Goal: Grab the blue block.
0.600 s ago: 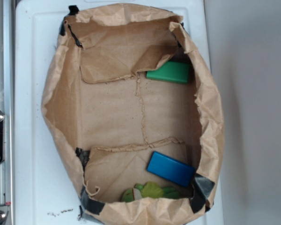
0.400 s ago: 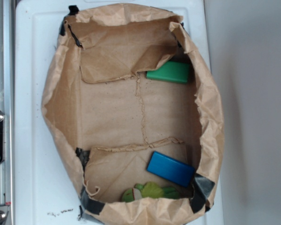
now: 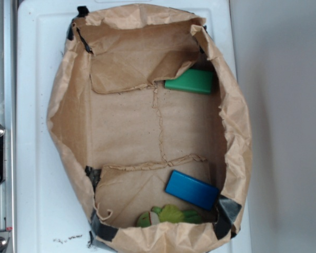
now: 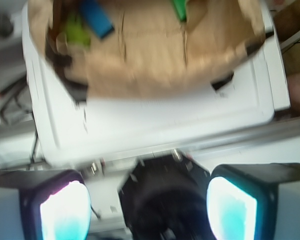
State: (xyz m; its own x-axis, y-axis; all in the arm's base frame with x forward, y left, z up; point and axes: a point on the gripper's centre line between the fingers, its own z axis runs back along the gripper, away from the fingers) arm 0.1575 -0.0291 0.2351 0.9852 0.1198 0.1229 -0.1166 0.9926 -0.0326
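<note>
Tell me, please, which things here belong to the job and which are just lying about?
Job: blue block; gripper, open, away from the bag.
Lying about: green block; leafy toy; paper bag holding all three; white tray.

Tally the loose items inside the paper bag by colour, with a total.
Blue: 1, the blue block
Green: 1, the green block
Yellow-green: 1, the leafy toy
Total: 3, all inside the brown paper bag

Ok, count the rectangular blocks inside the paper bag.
2. The blue block lies near the bag's lower right corner; the green block sits upper right, partly under a paper flap. Flaps could hide more.
</note>
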